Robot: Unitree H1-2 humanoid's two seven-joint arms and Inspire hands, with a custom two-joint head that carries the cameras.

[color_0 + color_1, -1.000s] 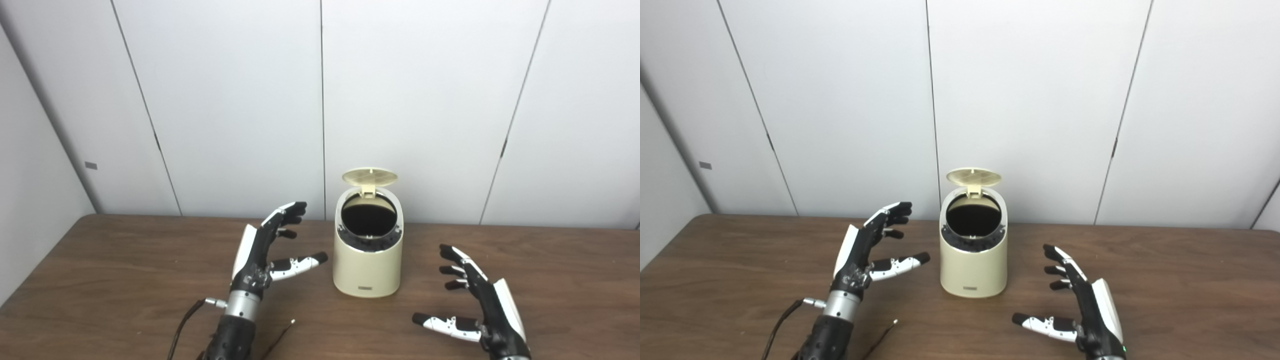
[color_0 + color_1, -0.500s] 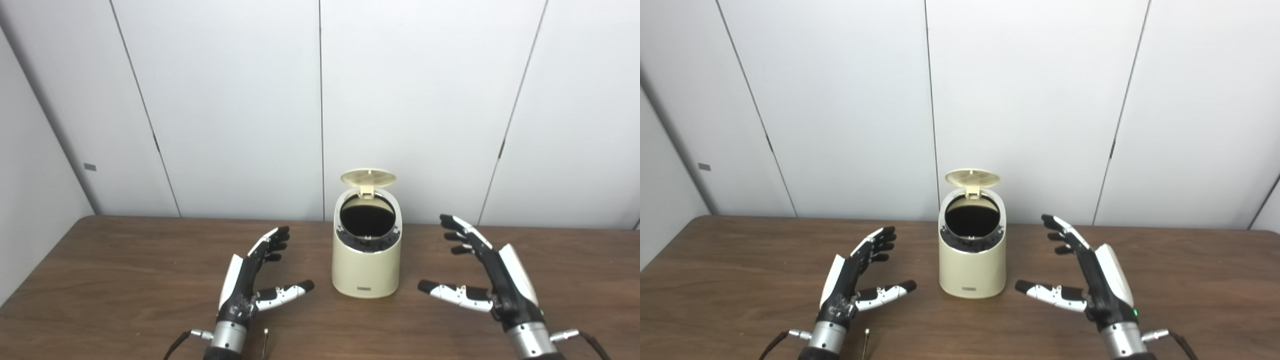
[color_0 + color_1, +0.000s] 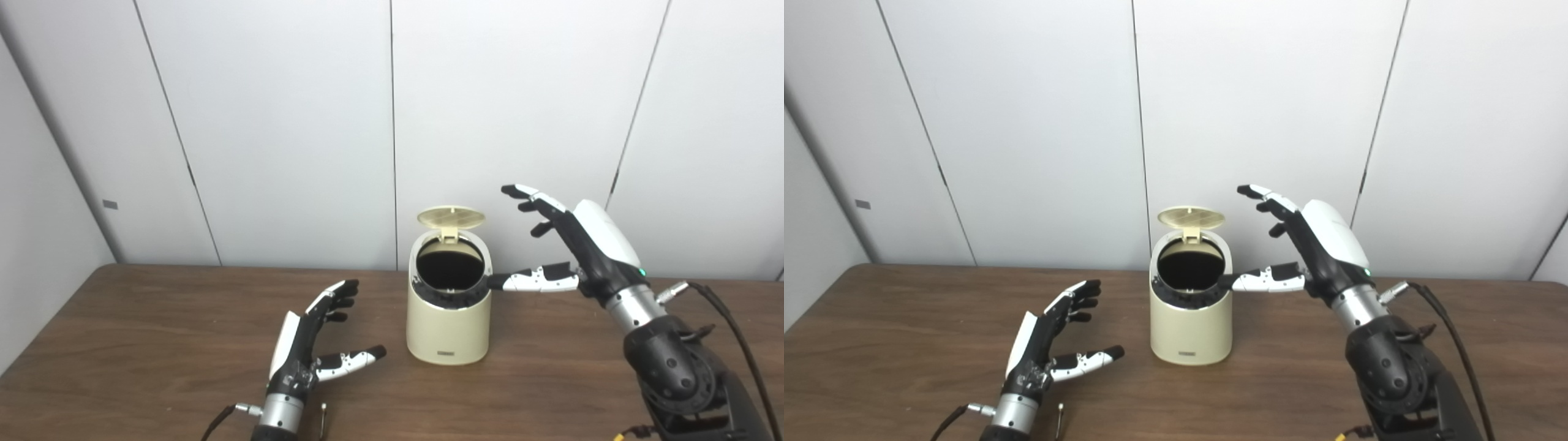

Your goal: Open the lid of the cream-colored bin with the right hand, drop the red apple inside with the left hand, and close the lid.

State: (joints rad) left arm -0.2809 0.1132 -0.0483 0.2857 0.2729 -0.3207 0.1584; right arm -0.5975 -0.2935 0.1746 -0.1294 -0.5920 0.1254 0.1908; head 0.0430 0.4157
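Note:
The cream-colored bin (image 3: 449,324) stands in the middle of the brown table (image 3: 153,343). Its round lid (image 3: 451,217) is tipped up at the back, and the dark opening shows. My right hand (image 3: 572,245) is raised just right of the bin at lid height, open, with fingers spread toward the lid and thumb tip near the bin's rim. My left hand (image 3: 312,343) rests low over the table left of the bin, open and holding nothing. No red apple shows in either view.
White wall panels (image 3: 275,122) rise right behind the table's far edge. A thin cable (image 3: 729,324) trails from my right wrist. Bare wood spreads to the left and right of the bin.
My right hand has risen from table level and moved in toward the bin's lid. My left hand drew back and lower from beside the bin, then stayed put. The lid stays up.

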